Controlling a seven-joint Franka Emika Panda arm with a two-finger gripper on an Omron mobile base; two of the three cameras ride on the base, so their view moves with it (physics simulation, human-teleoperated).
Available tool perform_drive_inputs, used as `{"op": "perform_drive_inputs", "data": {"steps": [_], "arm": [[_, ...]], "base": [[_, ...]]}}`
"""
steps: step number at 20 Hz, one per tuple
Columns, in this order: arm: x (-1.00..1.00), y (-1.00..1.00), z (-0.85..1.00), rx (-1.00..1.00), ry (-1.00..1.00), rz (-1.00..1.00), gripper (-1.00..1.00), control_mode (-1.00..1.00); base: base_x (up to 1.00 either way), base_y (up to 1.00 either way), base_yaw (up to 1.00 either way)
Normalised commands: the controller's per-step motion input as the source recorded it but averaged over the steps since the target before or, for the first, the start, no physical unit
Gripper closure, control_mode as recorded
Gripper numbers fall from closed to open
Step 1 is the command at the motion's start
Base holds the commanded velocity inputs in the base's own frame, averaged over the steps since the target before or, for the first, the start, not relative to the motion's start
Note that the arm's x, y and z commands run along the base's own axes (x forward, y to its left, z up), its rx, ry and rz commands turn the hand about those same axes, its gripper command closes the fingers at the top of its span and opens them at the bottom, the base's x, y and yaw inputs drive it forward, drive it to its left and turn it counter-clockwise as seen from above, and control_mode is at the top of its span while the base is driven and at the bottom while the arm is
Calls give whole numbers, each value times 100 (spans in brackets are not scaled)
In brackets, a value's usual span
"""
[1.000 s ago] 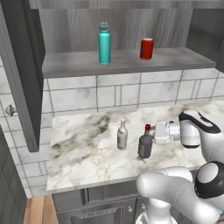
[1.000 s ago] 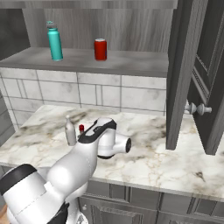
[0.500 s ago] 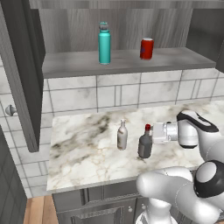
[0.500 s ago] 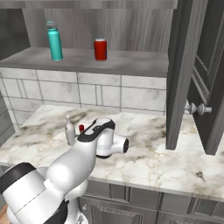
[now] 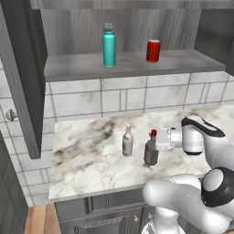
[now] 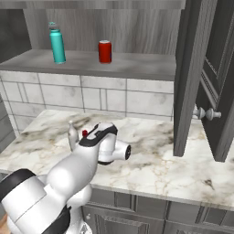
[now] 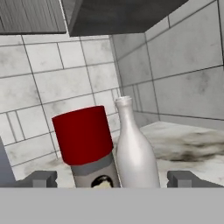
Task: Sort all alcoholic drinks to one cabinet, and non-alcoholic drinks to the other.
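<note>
Risk lies mainly in how close the two alcoholic bottles stand on the marble worktop (image 5: 87, 160): the squat dark bottle (image 5: 151, 150) with its red cap sits just beside the slim pale bottle (image 5: 128, 141). The tool (image 7: 113, 179) has its tips spread wide apart, holding nothing, the dark bottle between them in the hand view and the pale one just behind. Closing off-centre, I judge, could tip the dark bottle into its neighbour. The teal bottle (image 5: 109, 45) and red can (image 5: 153, 50) already stand on the cabinet shelf (image 5: 128, 66)
</note>
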Motion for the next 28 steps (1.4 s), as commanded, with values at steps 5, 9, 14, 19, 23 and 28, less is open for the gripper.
{"op": "perform_drive_inputs", "data": {"steps": [5, 9, 14, 19, 23, 28], "arm": [[11, 12, 0, 1, 0, 0, 100, -100], [1, 1, 0, 1, 0, 0, 100, -100], [-2, 0, 22, 2, 0, 0, 100, -100], [-17, 0, 78, 0, -1, 0, 100, -100], [-18, 0, 100, 0, -3, -1, 100, -100], [-31, 0, 78, 0, -2, -9, 100, -100]], "base": [[0, 0, 0], [0, 0, 0], [0, 0, 0], [0, 0, 0], [0, 0, 0], [0, 0, 0]]}}
